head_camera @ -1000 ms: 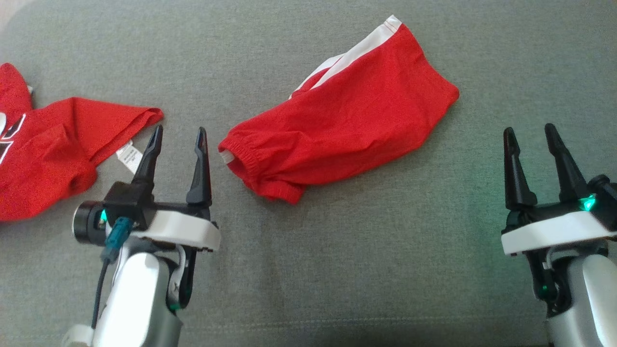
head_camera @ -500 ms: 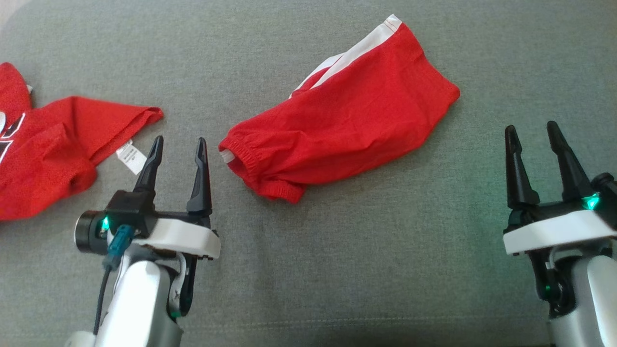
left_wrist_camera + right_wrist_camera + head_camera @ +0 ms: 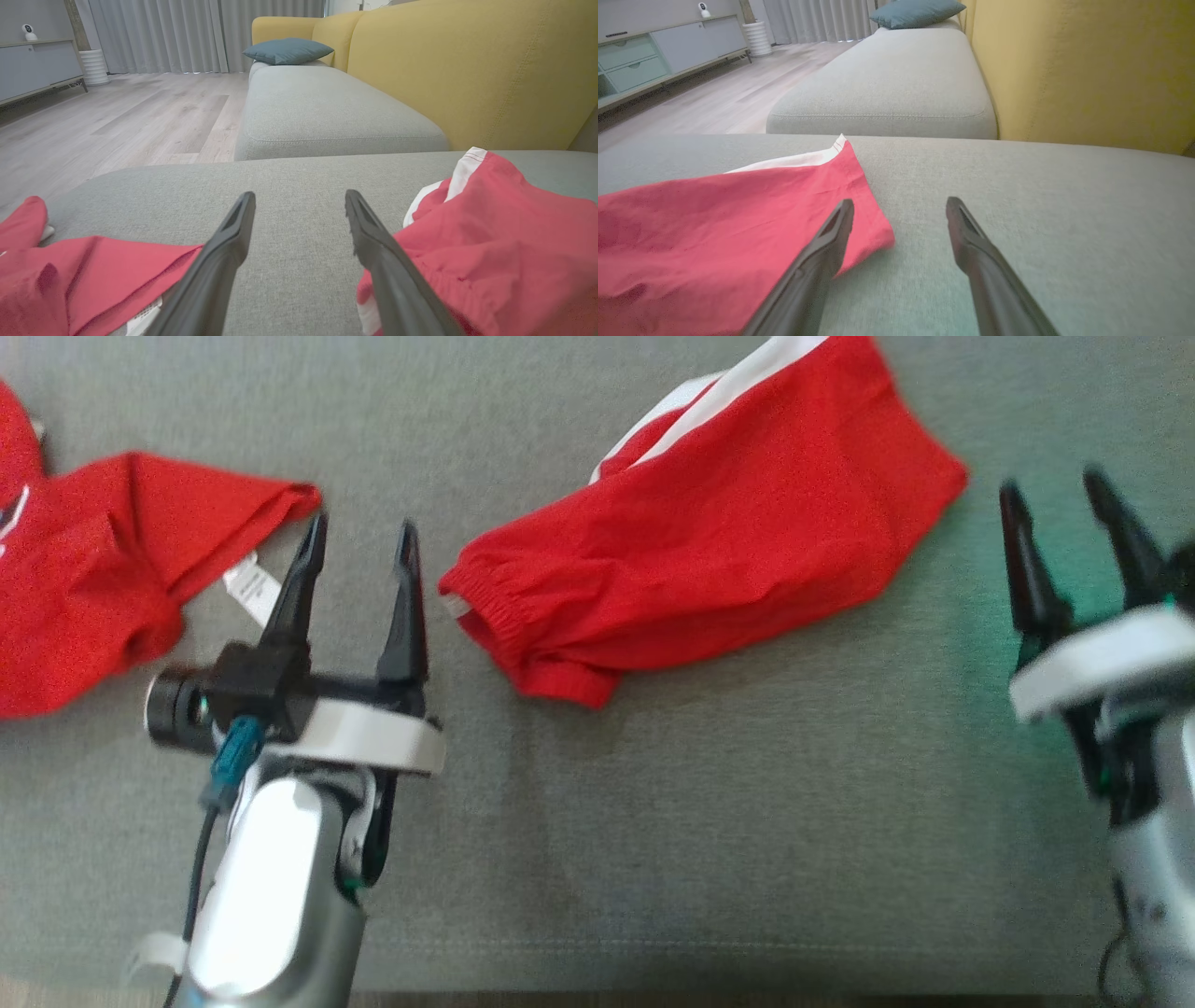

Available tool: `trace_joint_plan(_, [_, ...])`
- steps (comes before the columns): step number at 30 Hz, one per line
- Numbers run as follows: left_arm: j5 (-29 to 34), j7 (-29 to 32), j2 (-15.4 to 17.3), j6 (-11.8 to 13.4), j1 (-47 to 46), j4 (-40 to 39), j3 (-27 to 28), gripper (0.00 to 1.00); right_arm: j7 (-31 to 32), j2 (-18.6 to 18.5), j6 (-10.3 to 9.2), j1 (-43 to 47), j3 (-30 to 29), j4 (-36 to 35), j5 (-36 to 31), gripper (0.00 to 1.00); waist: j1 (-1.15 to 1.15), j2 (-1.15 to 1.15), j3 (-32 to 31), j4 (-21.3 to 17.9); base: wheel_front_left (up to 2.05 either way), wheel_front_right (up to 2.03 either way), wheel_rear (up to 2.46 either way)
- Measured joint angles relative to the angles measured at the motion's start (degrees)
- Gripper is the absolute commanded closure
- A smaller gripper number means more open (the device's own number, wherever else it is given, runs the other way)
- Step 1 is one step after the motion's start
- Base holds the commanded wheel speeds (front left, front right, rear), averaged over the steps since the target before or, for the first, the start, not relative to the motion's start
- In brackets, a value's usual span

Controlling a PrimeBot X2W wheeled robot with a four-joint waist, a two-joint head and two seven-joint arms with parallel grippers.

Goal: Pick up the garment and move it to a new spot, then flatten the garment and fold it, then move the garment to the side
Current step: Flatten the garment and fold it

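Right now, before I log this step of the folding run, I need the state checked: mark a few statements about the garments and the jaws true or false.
1. The left gripper has its jaws shut on the red shorts. False: the jaws stand open and empty, beside the shorts' waistband end.
2. A second red garment with a white label lies to the robot's left of the shorts. True.
3. The shorts have a white stripe along one edge. True.
4. The right gripper holds the shorts lifted off the grey seat cushion. False: its jaws are open and hold nothing, and the shorts lie on the cushion.
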Motion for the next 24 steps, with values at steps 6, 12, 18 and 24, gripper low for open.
trace_joint_plan(6, [-0.01,0.00,-0.58,0.18,-3.13,-1.05,-1.93,0.00,5.99,-4.16,0.00,-11.27,6.01,8.46,3.31,0.00,0.00,0.00,4.52,2.71,0.00,0.00,0.00])
trace_joint_plan(12, [-0.63,0.00,-0.70,0.85,-3.43,-1.01,-3.27,0.00,13.30,-6.23,0.00,-16.99,10.90,13.89,7.50,0.00,0.00,0.00,6.71,5.20,0.00,0.00,0.00])
trace_joint_plan(18, [-0.62,0.00,-0.77,1.51,-4.24,-1.01,-3.56,0.00,21.21,-7.42,-0.01,-21.56,16.64,14.36,13.35,0.00,0.00,0.00,6.74,5.47,0.00,0.00,0.00])
trace_joint_plan(24, [-0.63,0.00,-0.80,1.53,-4.24,-0.99,-3.96,0.00,25.54,-8.43,-0.01,-22.85,19.04,14.64,16.96,1.00,0.00,0.00,6.40,5.30,0.00,0.00,0.00])
